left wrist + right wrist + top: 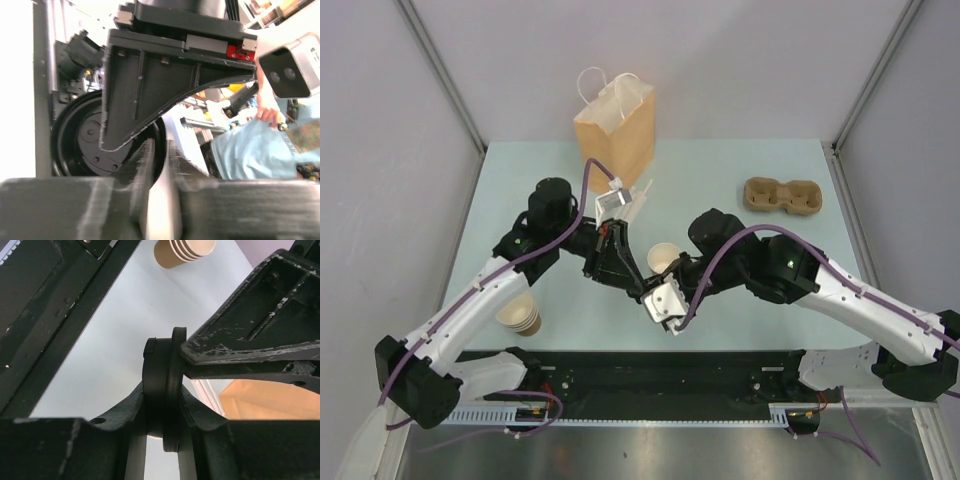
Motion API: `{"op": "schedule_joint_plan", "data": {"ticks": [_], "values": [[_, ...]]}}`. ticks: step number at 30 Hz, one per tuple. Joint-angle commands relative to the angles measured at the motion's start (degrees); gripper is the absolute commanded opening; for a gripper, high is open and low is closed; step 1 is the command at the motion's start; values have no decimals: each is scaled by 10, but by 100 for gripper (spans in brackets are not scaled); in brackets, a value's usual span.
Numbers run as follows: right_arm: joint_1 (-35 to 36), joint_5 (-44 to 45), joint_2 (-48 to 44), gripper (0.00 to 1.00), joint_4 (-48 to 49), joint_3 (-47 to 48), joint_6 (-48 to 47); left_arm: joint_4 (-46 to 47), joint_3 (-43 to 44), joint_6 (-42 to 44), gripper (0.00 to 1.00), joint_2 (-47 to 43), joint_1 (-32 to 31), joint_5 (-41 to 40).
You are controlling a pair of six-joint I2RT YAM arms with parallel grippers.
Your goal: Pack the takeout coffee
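Observation:
The takeout coffee's tan paper cup [665,258] stands lidless on the table between the two arms, its cream inside showing. Its black lid [162,380] is held edge-on, just left of the cup, by my right gripper [165,410], which is shut on it. My left gripper [161,155] faces the lid's [82,137] flat side, with the rim in the narrow gap between its slightly parted fingers. One left finger [250,350] rests against the lid. In the top view both grippers [640,285] meet beside the cup.
A brown paper bag [615,125] with handles stands at the back of the table. A kraft cup carrier [782,196] lies at the back right. A stack of nested paper cups [520,315] sits near the left arm, also seen as the stack [182,251].

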Motion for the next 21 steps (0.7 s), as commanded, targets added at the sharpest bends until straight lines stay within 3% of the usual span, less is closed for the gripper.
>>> {"op": "schedule_joint_plan", "data": {"ticks": [1, 4, 8, 12, 13, 15, 17, 19, 21], "values": [[2, 10, -5, 24, 14, 15, 45, -38, 70, 61, 38, -4, 48, -22], [-26, -7, -10, 22, 36, 15, 110, -69, 158, 95, 48, 23, 123, -36], [-108, -78, -12, 20, 108, 23, 258, -29, 216, 93, 48, 25, 204, -103], [-226, -182, 10, 21, 185, 34, 474, -27, 201, 165, 50, -15, 208, -224], [-276, -233, 14, 21, 221, 33, 575, -20, 182, 186, 52, -33, 204, -253], [-318, -300, 26, 22, 261, 24, 677, -44, 177, 244, 54, -43, 174, -294], [-365, -338, 47, 22, 330, 13, 818, -91, 199, 402, 54, -46, 104, -355], [-384, -383, 61, 22, 400, -11, 889, -144, 220, 512, 54, -43, 56, -420], [-399, -408, 64, 22, 448, -38, 978, -151, 226, 537, 52, -34, 11, -445]]}}
